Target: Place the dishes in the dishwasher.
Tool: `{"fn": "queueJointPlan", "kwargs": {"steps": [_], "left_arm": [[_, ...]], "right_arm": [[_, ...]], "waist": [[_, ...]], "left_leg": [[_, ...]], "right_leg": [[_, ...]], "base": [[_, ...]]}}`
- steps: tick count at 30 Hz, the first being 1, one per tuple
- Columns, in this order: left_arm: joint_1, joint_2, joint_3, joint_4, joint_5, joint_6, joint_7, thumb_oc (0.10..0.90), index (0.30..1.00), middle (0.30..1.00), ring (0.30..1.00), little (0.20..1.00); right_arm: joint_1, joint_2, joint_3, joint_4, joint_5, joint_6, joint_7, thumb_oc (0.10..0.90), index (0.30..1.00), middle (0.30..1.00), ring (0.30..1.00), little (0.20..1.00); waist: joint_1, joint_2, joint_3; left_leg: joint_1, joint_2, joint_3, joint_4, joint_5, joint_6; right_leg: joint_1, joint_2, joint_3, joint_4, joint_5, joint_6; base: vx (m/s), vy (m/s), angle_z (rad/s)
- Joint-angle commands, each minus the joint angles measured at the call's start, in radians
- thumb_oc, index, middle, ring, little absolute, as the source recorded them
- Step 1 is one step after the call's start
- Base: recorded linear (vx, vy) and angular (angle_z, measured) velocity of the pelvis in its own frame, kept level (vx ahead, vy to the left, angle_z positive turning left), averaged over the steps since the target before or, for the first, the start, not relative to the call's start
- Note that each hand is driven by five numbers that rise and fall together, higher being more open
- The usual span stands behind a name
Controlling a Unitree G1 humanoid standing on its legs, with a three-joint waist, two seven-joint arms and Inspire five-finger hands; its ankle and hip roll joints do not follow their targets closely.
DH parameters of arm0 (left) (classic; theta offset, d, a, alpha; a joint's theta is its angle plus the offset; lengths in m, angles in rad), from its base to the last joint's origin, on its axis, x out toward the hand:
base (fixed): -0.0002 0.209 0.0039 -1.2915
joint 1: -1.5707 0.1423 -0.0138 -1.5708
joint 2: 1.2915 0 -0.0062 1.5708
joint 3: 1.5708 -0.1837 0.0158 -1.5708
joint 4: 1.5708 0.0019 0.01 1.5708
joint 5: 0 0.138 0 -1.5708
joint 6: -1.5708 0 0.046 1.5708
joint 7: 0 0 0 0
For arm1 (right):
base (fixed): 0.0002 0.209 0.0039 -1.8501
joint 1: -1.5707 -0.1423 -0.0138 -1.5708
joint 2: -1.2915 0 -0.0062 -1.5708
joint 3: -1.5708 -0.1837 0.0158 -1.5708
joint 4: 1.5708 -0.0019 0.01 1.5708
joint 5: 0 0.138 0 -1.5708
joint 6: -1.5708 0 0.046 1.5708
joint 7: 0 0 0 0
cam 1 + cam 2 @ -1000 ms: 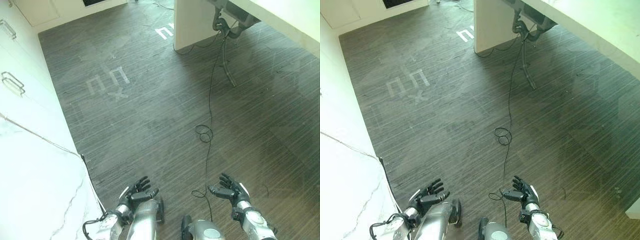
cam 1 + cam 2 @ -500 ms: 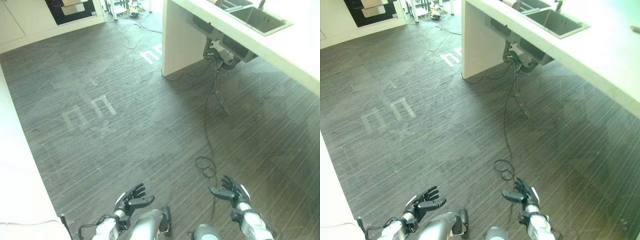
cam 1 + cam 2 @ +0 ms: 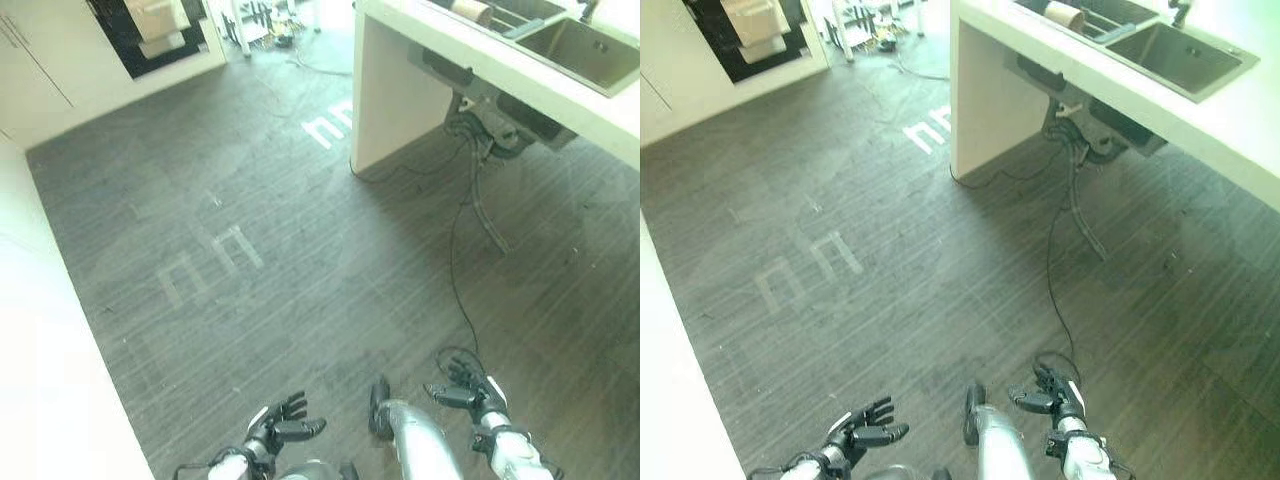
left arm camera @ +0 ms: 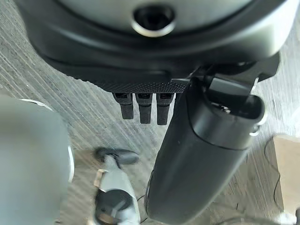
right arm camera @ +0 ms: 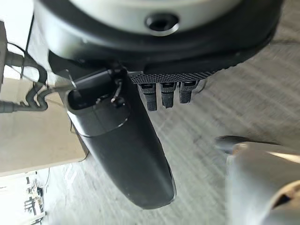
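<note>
Both hands hang with fingers spread and loose, holding nothing: the left hand and the right hand low over the dark wood floor. Ahead on the right a white counter carries a sink; no dishes can be made out near the hands.

Sink: upper right of the right eye view, its far corner cut off by the frame edge.
Counter: runs off the right edge; its full extent cannot be told.
Roll-shaped object: top edge, in the sink's left basin, too small to identify.
Dark appliance: upper left, cut off by the top edge; the pale things on it are too small to tell.
Clutter: top centre on the floor, too small to make out.
White cabinet: left edge, only partly in frame.
</note>
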Motion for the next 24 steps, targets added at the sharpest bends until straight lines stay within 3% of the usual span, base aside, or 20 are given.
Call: {"fn": "queueJointPlan", "kwargs": {"steps": [1, 2, 3, 4, 5, 6, 8, 9, 11, 12, 13, 15, 17, 19, 20, 24], "left_arm": [[-0.032, 0.022, 0.006, -0.009, -0.007, -0.001, 0.040, 0.800, 0.900, 0.900, 0.900, 0.900], [-0.030, 0.018, 0.009, -0.001, -0.017, 0.000, 0.048, 0.800, 0.900, 0.900, 0.900, 0.900], [-0.025, 0.010, 0.025, 0.020, -0.029, -0.005, 0.069, 0.800, 0.900, 0.900, 0.900, 0.900], [-0.022, 0.008, 0.034, 0.030, -0.026, -0.013, 0.075, 0.800, 0.900, 0.900, 0.900, 0.900], [-0.019, 0.006, 0.043, 0.039, -0.016, -0.022, 0.076, 0.800, 0.900, 0.900, 0.900, 0.900], [-0.010, 0.003, 0.057, 0.055, 0.007, -0.037, 0.082, 0.800, 0.900, 0.900, 0.900, 0.900], [-0.001, 0.004, 0.065, 0.067, 0.019, -0.036, 0.090, 0.800, 0.900, 0.900, 0.900, 0.900], [0.002, 0.004, 0.064, 0.068, 0.024, -0.031, 0.097, 0.800, 0.900, 0.900, 0.900, 0.900], [0.012, 0.001, 0.062, 0.079, 0.022, -0.036, 0.111, 0.800, 0.900, 0.900, 0.900, 0.900], [0.019, 0.002, 0.063, 0.080, 0.020, -0.037, 0.119, 0.800, 0.900, 0.900, 0.900, 0.900], [0.022, 0.002, 0.062, 0.082, 0.015, -0.035, 0.125, 0.800, 0.900, 0.900, 0.900, 0.900], [0.040, -0.004, 0.068, 0.085, 0.015, -0.033, 0.133, 0.800, 0.900, 0.900, 0.900, 0.900], [0.064, -0.005, 0.074, 0.078, 0.008, -0.030, 0.135, 0.800, 0.900, 0.900, 0.900, 0.900], [0.067, -0.001, 0.081, 0.074, 0.000, -0.021, 0.126, 0.800, 0.900, 0.900, 0.900, 0.900], [0.064, 0.000, 0.085, 0.082, -0.001, -0.023, 0.112, 0.800, 0.900, 0.900, 0.900, 0.900], [0.057, -0.004, 0.089, 0.107, -0.008, -0.039, 0.110, 0.800, 0.900, 0.900, 0.900, 0.900]], "right_arm": [[-0.075, -0.051, -0.011, -0.093, 0.023, -0.076, 0.007, 0.800, 0.900, 0.900, 0.900, 0.900], [-0.076, -0.053, -0.009, -0.095, 0.022, -0.076, 0.008, 0.800, 0.900, 0.900, 0.900, 0.900], [-0.080, -0.060, -0.007, -0.103, 0.019, -0.077, 0.003, 0.800, 0.900, 0.900, 0.900, 0.900], [-0.079, -0.063, -0.006, -0.108, 0.019, -0.080, -0.002, 0.800, 0.900, 0.900, 0.900, 0.900], [-0.076, -0.069, -0.007, -0.113, 0.021, -0.083, -0.004, 0.800, 0.900, 0.900, 0.900, 0.900], [-0.066, -0.081, -0.011, -0.119, 0.023, -0.090, -0.006, 0.800, 0.900, 0.900, 0.900, 0.900], [-0.058, -0.087, -0.018, -0.118, 0.024, -0.091, -0.006, 0.800, 0.900, 0.900, 0.900, 0.900], [-0.057, -0.087, -0.019, -0.117, 0.027, -0.091, -0.010, 0.800, 0.900, 0.900, 0.900, 0.900], [-0.060, -0.084, -0.013, -0.096, 0.027, -0.099, -0.001, 0.800, 0.900, 0.900, 0.900, 0.900], [-0.061, -0.076, -0.011, -0.092, 0.022, -0.094, -0.005, 0.800, 0.900, 0.900, 0.900, 0.900], [-0.062, -0.075, -0.005, -0.092, 0.024, -0.086, -0.011, 0.800, 0.900, 0.900, 0.900, 0.900], [-0.058, -0.071, 0.009, -0.093, 0.023, -0.072, -0.019, 0.800, 0.900, 0.900, 0.900, 0.900], [-0.052, -0.078, 0.021, -0.103, 0.014, -0.057, -0.020, 0.800, 0.900, 0.900, 0.900, 0.900], [-0.048, -0.086, 0.017, -0.119, 0.006, -0.049, -0.021, 0.800, 0.900, 0.900, 0.900, 0.900], [-0.049, -0.094, 0.011, -0.125, 0.002, -0.047, -0.024, 0.800, 0.900, 0.900, 0.900, 0.900], [-0.045, -0.096, 0.000, -0.116, -0.005, -0.044, -0.011, 0.800, 0.900, 0.900, 0.900, 0.900]], "waist": [[-0.009, -0.035, -0.035], [-0.010, -0.036, -0.037], [-0.005, -0.044, -0.042], [-0.001, -0.047, -0.043], [0.002, -0.049, -0.040], [0.008, -0.055, -0.031], [0.012, -0.065, -0.022], [0.017, -0.069, -0.018], [0.033, -0.071, -0.009], [0.042, -0.078, -0.006], [0.050, -0.080, 0.000], [0.077, -0.077, 0.013], [0.102, -0.079, 0.033], [0.099, -0.078, 0.044], [0.093, -0.073, 0.042], [0.093, -0.079, 0.031]], "left_leg": [[-0.106, 0.028, -0.010, 0.044, -0.038, 0.016], [-0.093, 0.028, -0.008, 0.044, -0.029, 0.007], [-0.054, 0.026, -0.003, 0.044, 0.059, -0.027], [-0.063, 0.032, -0.005, 0.100, 0.109, -0.048], [-0.104, 0.042, -0.010, 0.203, 0.153, -0.068], [-0.221, 0.056, -0.014, 0.435, 0.199, -0.088], [-0.341, 0.078, -0.005, 0.597, 0.214, -0.084], [-0.402, 0.069, -0.001, 0.608, 0.214, -0.067], [-0.417, 0.010, -0.022, 0.486, 0.192, -0.049], [-0.406, 0.003, -0.034, 0.302, 0.214, -0.049], [-0.412, -0.008, -0.057, 0.203, 0.240, -0.056], [-0.480, -0.031, -0.142, 0.070, 0.347, -0.094], [-0.614, -0.033, -0.171, 0.061, 0.424, -0.112], [-0.652, -0.024, -0.142, 0.080, 0.434, -0.109], [-0.611, -0.013, -0.114, 0.050, 0.402, -0.097], [-0.542, -0.027, -0.104, 0.048, 0.342, -0.072]], "right_leg": [[0.015, -0.061, 0.057, 0.037, -0.154, 0.162], [0.021, -0.060, 0.061, 0.037, -0.160, 0.156], [0.041, -0.062, 0.069, 0.037, -0.181, 0.138], [0.053, -0.060, 0.073, 0.037, -0.192, 0.126], [0.067, -0.056, 0.079, 0.037, -0.203, 0.114], [0.098, -0.050, 0.096, 0.037, -0.219, 0.094], [0.137, -0.042, 0.118, 0.037, -0.237, 0.075], [0.147, -0.039, 0.127, 0.037, -0.236, 0.069], [0.171, -0.025, 0.166, 0.037, -0.239, 0.081], [0.182, -0.016, 0.190, 0.037, -0.249, 0.088], [0.193, -0.005, 0.211, 0.037, -0.256, 0.095], [0.219, 0.023, 0.256, 0.037, -0.266, 0.101], [0.240, 0.033, 0.291, 0.037, -0.270, 0.095], [0.251, 0.026, 0.290, 0.037, -0.277, 0.092], [0.258, 0.020, 0.277, 0.037, -0.288, 0.095], [0.309, -0.002, 0.261, 0.037, -0.297, 0.108]], "base": [[0.46, -0.327, -0.19], [0.32, -0.252, -0.51], [0.32, -0.282, -0.59], [0.34, -0.333, -0.42], [0.29, -0.355, -0.26], [0.26, -0.334, -0.12], [0.23, -0.265, 0.12], [0.22, -0.133, -0.25], [0.30, -0.016, -0.60], [0.38, 0.031, -0.70], [0.37, 0.050, -0.93], [0.35, 0.066, -1.06], [0.36, 0.125, -0.75], [0.30, 0.189, -0.94], [0.36, 0.247, -0.79], [0.37, 0.250, -0.86]]}}
